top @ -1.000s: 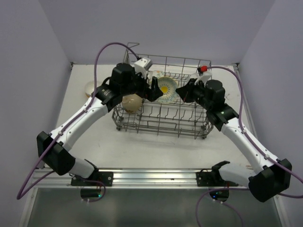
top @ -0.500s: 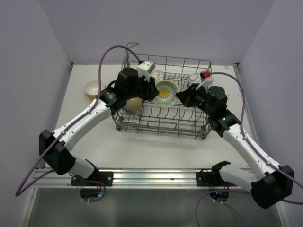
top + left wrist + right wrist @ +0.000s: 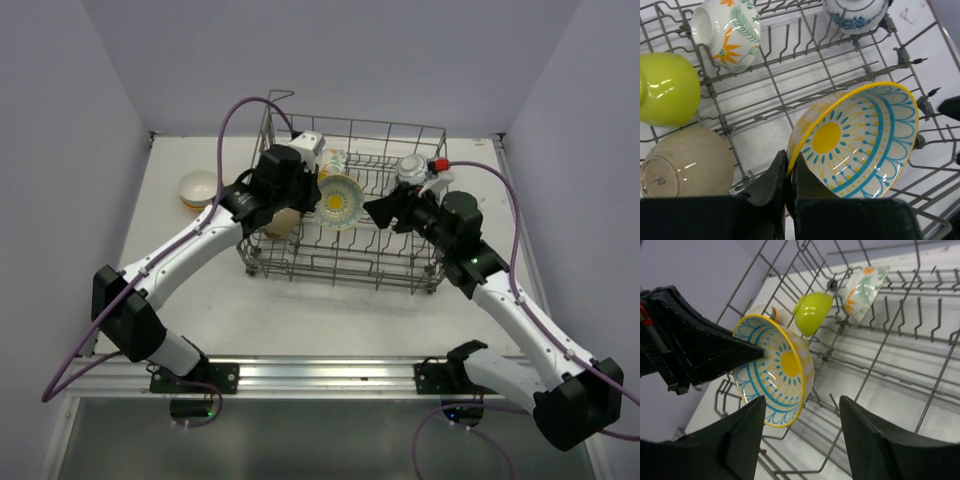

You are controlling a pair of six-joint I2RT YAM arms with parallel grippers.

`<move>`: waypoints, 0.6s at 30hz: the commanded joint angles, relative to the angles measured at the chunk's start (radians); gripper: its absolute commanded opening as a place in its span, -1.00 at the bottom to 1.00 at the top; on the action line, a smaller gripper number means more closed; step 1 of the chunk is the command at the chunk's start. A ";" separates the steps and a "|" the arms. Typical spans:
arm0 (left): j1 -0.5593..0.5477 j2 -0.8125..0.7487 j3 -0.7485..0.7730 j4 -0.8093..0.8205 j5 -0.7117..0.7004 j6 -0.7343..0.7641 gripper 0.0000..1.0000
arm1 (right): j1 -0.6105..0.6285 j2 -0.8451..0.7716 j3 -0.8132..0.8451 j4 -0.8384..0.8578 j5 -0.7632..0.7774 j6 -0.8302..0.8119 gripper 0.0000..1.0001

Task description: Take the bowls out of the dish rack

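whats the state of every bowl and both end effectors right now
yellow-rimmed bowl: tilted, rim pinched by left end effector
lime bowl: on its side in rack
beige bowl: in rack, base showing
floral bowl: on its side in rack
blue-patterned bowl: in rack, partly cut off
orange bowl: upright on table, outside rack
left end effector: shut on yellow-rimmed bowl
right end effector: open, empty
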 commanded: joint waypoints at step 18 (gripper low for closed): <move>0.578 -0.298 0.048 0.015 0.142 -0.182 -1.00 | -0.006 -0.258 -0.208 -0.048 0.136 -0.032 0.63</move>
